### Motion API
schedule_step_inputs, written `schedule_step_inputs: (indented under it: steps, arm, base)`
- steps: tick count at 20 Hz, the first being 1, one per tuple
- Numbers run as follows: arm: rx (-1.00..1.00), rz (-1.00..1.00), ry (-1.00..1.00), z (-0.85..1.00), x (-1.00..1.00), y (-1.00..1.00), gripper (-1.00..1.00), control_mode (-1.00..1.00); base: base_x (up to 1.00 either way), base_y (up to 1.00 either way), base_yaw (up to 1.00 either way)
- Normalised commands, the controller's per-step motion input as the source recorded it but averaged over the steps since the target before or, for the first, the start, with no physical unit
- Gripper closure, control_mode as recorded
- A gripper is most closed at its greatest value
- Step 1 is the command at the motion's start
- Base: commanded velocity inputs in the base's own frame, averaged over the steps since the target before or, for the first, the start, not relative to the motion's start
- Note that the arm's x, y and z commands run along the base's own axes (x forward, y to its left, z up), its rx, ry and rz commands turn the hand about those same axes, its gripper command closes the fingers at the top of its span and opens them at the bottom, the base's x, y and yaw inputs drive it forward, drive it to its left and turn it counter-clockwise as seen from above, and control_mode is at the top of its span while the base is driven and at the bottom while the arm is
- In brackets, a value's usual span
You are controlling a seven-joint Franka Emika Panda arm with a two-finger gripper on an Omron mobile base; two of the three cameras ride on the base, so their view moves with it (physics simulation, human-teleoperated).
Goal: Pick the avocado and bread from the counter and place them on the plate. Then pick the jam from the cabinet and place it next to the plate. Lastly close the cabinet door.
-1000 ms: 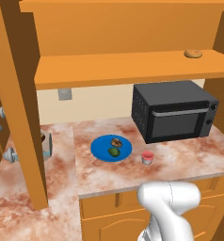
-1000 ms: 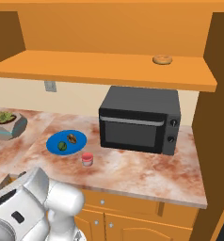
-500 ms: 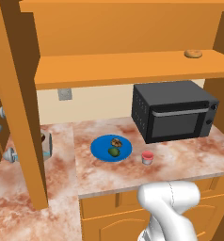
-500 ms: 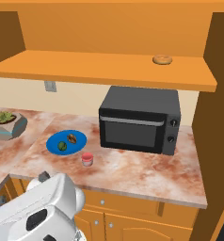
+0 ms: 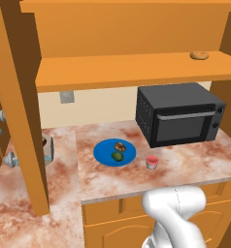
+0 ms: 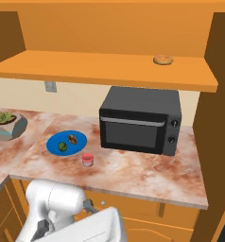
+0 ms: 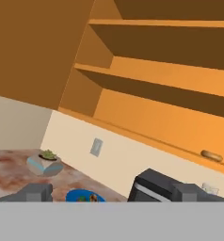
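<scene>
Our tool [image 7: 111, 193] hangs with its tips spread wide, holding nothing. On the table [image 5: 185, 167] the jam [image 5: 152, 162] sits just beside the plate [image 5: 104, 154], avocado [image 5: 118, 156] and bread [image 5: 120, 146] on it. Only the cabinet door [image 5: 18, 101] remains; we must reach it and push.

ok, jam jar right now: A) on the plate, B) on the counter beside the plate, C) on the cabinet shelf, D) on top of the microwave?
B: the jam jar stands on the counter just off the rim of the plate, not on it.
</scene>
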Motion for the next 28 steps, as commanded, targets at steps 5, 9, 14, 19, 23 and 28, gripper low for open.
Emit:
schedule_step_inputs:
  steps: [5, 9, 14, 19, 23, 28]
  arm:
    - [0.14, -0.03, -0.13, -0.44, 0.0, -0.65, -1.0, -1.0]
    - [0.18, 0.0, -0.19, -0.14, 0.0, -0.61, -1.0, -1.0]
    - [0.08, 0.0, -0.2, -0.12, 0.24, -0.35, -1.0, -1.0]
    - [0.02, 0.0, -0.15, -0.18, 0.53, -0.22, -1.0, -1.0]
    - [0.02, 0.0, -0.15, -0.07, 0.64, -0.26, -1.0, -1.0]
    - [0.03, 0.0, -0.15, -0.09, 0.57, -0.35, -1.0, -1.0]
  base:
    - [0.0, 0.0, 0.0]
    - [0.0, 0.0, 0.0]
    - [0.0, 0.0, 0.0]
    - [0.0, 0.0, 0.0]
    - [0.0, 0.0, 0.0]
    - [0.0, 0.0, 0.0]
